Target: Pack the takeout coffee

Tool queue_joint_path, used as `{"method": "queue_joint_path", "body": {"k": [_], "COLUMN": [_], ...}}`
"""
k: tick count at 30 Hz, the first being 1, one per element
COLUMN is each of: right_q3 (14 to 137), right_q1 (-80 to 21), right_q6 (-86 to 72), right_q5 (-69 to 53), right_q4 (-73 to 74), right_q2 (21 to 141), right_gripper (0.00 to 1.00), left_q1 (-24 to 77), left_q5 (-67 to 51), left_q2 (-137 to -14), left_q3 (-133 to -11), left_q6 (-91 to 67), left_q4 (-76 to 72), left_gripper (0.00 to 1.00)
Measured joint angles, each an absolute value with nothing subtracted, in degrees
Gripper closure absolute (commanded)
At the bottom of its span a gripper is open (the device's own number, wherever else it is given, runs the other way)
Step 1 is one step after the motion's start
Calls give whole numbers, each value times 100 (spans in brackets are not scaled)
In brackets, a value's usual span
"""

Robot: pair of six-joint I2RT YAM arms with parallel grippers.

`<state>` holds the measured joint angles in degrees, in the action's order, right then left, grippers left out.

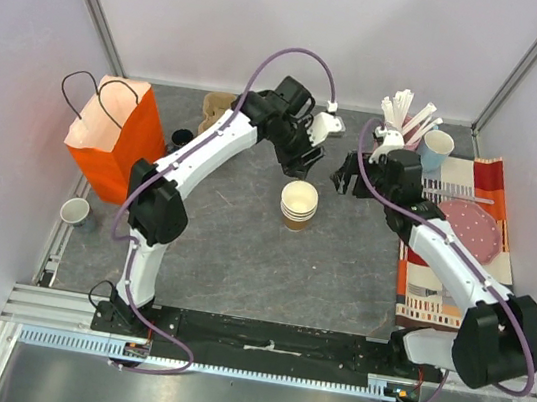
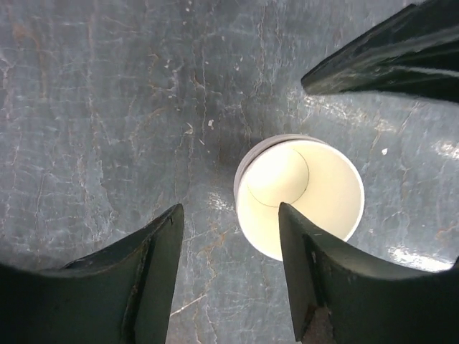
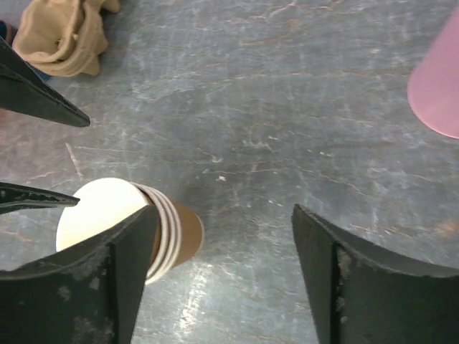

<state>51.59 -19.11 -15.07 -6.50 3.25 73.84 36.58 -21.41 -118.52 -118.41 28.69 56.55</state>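
The takeout coffee cups (image 1: pixel 298 206) stand nested in one stack at the middle of the grey table, brown kraft outside and cream-white inside, with no lid on top. From the left wrist I look down into the top cup (image 2: pixel 300 197). My left gripper (image 1: pixel 299 165) hovers just behind and above the stack, open, with nothing held between its fingers (image 2: pixel 150 279). My right gripper (image 1: pixel 347 182) hangs to the right of the stack, also open and empty. In the right wrist view the stack (image 3: pixel 168 233) sits beside the left finger (image 3: pixel 115 272), outside the gap.
An orange paper bag (image 1: pixel 111 137) stands at the back left, with a small white cup (image 1: pixel 75 211) near the left edge. A crumpled tan thing (image 1: pixel 219 108) lies at the back. On the right are a light blue cup (image 1: pixel 436 150), white sticks (image 1: pixel 408 116) and a pink plate (image 1: pixel 475 227) on a striped cloth (image 1: pixel 436 297).
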Motion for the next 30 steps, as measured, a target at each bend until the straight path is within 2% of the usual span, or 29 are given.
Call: {"method": "queue_joint_path", "body": {"k": [3,11,21,27,30], "right_q3": [5572,6584,7059,7185,7288], "right_q1": [-1933,-2436,-2991,-3223,-3293], "right_q6": [-1507,-1125,-663,-508,-445], "right_q5": [-969,-989,-642,-355,-272], "right_q4": [510,1415,2176,2383,2460], "right_q2": [7778,8781,9205,9220,9220], "right_gripper": [38,41,72,81,80], "left_q1": [3476,2628,2578,2585,2585], "left_q5": [-2285,-2196,-2102,-2102,-2102], "left_q2": [-11810,-11509,-11386,-11386,-11386], "left_q3": [-12053,-11644,-11491,-11491,-11491], "left_q6": [2652,1990,1691,1693,1693], "left_q4": [5815,6211,6377,6377,6377], "left_gripper": [37,37,37,37,37]}}
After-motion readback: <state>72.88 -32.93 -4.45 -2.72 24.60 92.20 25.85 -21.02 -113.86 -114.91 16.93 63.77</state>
